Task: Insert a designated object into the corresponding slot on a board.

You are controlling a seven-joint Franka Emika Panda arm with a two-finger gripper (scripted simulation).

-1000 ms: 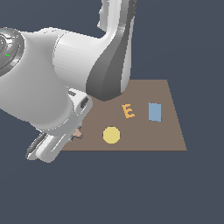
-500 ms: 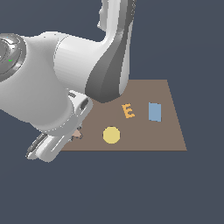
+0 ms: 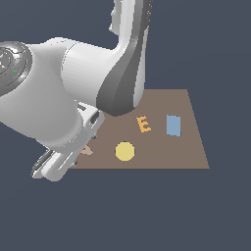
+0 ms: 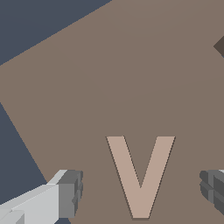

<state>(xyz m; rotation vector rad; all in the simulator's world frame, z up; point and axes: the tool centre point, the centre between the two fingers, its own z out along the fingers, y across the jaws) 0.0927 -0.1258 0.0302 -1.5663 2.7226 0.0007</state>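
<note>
Currently: end effector (image 4: 141,188) open, straddling the V piece (image 4: 140,175).
V piece lies flat on the board (image 4: 131,78), near its corner, between both fingers (image 4: 70,192), touching neither.

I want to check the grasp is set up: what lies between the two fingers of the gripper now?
In the wrist view the tan V piece lies flat on the board, between the two fingers of the gripper. Bare board shows on each side; neither finger touches it.
</note>
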